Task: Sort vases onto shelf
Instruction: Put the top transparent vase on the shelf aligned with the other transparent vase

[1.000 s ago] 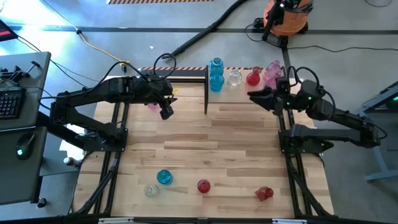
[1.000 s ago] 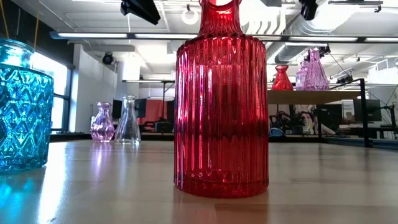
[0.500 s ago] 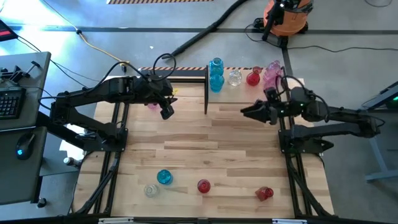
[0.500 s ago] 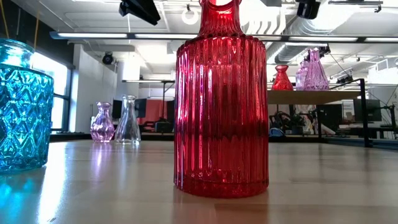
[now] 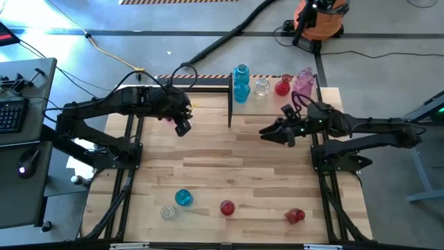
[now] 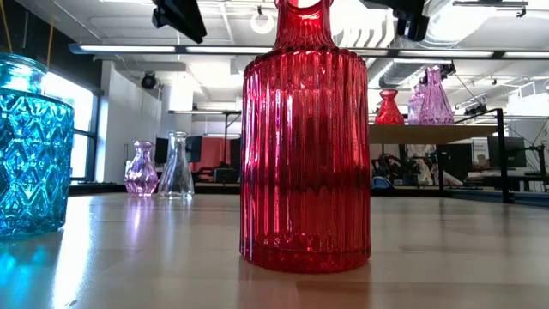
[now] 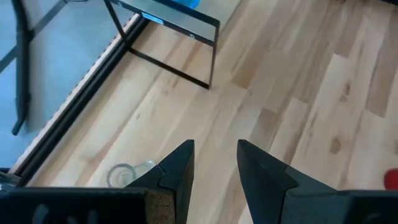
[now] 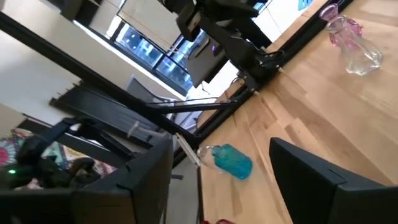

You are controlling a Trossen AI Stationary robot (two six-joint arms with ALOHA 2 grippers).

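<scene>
Fingers of the right gripper [image 5: 266, 132] spread wide with nothing between them, poised over bare boards right of centre in the high view; its two dark fingers [image 8: 323, 180] stood far apart in the wrist picture too. Left gripper [image 5: 182, 127] parted only a little, empty, hung left of centre above the table [image 5: 236, 167], with a narrow gap between its fingers [image 7: 180, 171].

Along the top edge of the high view, on the shelf [image 5: 329, 94]: two blue vases [image 5: 241, 83] stacked in line, a clear vase [image 5: 261, 86], a red vase [image 5: 282, 87] and pink vases [image 5: 303, 80]. Near the bottom edge, loose on the table: a blue vase [image 5: 183, 198], a clear vase [image 5: 167, 212], a ribbed red vase [image 5: 227, 207] and another red vase [image 5: 295, 216], apparently on its side.

At table level, ribbed red vase [image 6: 304, 137] filling the middle, blue diamond-cut vase [image 6: 30, 146] at the left edge, pink vase [image 6: 141, 170] and clear vase [image 6: 176, 166] far behind, side by side.
</scene>
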